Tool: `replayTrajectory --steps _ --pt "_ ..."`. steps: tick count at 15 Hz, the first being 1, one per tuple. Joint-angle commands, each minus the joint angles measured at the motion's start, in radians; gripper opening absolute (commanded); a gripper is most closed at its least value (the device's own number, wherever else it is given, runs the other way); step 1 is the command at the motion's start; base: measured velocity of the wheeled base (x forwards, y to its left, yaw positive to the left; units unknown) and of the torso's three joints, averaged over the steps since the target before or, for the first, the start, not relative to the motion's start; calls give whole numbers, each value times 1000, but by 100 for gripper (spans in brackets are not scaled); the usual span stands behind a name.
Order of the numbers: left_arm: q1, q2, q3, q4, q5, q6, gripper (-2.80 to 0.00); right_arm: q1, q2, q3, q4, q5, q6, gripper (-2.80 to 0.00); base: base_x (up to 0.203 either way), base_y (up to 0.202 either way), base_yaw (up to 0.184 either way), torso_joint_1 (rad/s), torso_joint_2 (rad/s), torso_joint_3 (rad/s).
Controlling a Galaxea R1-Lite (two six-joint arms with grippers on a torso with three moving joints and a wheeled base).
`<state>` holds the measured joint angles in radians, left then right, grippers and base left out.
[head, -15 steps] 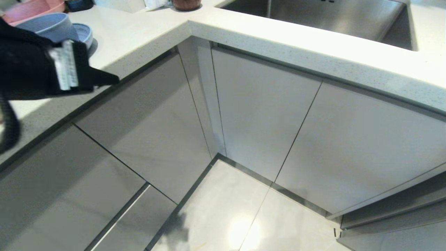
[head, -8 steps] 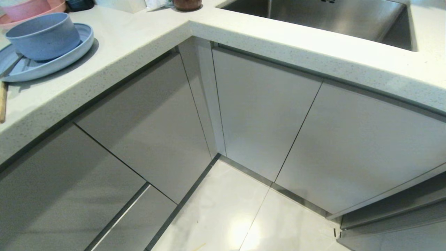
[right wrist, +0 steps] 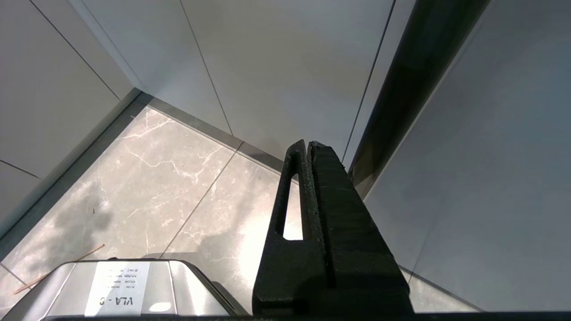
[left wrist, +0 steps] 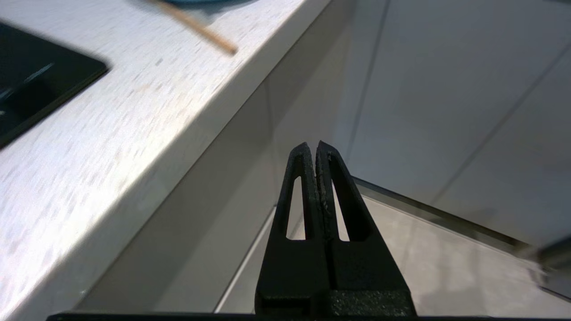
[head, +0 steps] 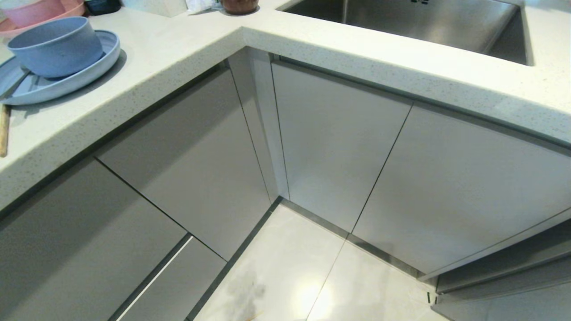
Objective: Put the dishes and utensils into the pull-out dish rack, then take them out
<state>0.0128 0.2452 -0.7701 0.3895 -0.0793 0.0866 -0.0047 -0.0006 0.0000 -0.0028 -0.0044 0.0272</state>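
A pale blue bowl point(head: 55, 44) stands on a pale blue plate point(head: 31, 91) at the far left of the counter. A wooden chopstick end point(head: 3, 129) lies just in front of the plate, and the chopstick point(left wrist: 200, 31) also crosses the counter in the left wrist view. The pull-out dish rack is hidden; every cabinet front is shut. My left gripper point(left wrist: 316, 145) is shut and empty, above the counter's edge, facing the cabinet fronts and floor. My right gripper point(right wrist: 308, 143) hangs shut and empty over the floor beside a cabinet front. Neither arm shows in the head view.
Pink dishes point(head: 40, 11) sit behind the blue ones. A steel sink point(head: 424, 22) is set in the counter at the back right. A black hob point(left wrist: 35, 84) lies in the counter near the chopstick. A thin wooden stick point(right wrist: 58, 269) lies on the floor tiles.
A second ago my left arm covered the bowl and plate in the head view. It has moved out of that view and the dishes show fully. The right arm has not moved.
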Motion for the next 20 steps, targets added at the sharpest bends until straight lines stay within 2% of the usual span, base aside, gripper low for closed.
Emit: replayTrajectory --steps 1,3,4,5,8,10,11,13,14,15,20 --pt "-9 -213 123 2 43 24 -280 0 -4 2 0 0 0 -280 0 0 0 0 0 0" --pt "-13 -249 173 33 113 16 -280 0 -4 2 0 0 0 -280 0 0 0 0 0 0" --pt "-13 -246 219 10 126 3 -280 0 -4 2 0 0 0 -280 0 0 0 0 0 0" --pt "-14 -245 301 -58 133 -3 -280 0 -4 2 0 0 0 -280 0 0 0 0 0 0" --pt "-14 -244 667 -432 172 46 -280 0 -3 2 0 0 0 -280 0 0 0 0 0 0" --pt "-14 -243 800 -533 181 60 -280 0 -4 2 0 0 0 -280 0 0 0 0 0 0" --pt "-14 -242 806 -550 161 43 -280 0 -4 2 0 0 0 -280 0 0 0 0 0 0" --pt "-14 -243 794 -462 57 5 -280 0 -4 2 0 0 0 -280 0 0 0 0 0 0" --pt "-13 -243 790 -428 25 -28 -280 0 -3 2 0 0 0 -280 0 0 0 0 0 0" --pt "-13 -244 789 -429 51 -69 -280 0 -4 2 0 0 0 -280 0 0 0 0 0 0" --pt "-13 -244 788 -429 53 -44 -280 0 -4 2 0 0 0 -280 0 0 0 0 0 0"
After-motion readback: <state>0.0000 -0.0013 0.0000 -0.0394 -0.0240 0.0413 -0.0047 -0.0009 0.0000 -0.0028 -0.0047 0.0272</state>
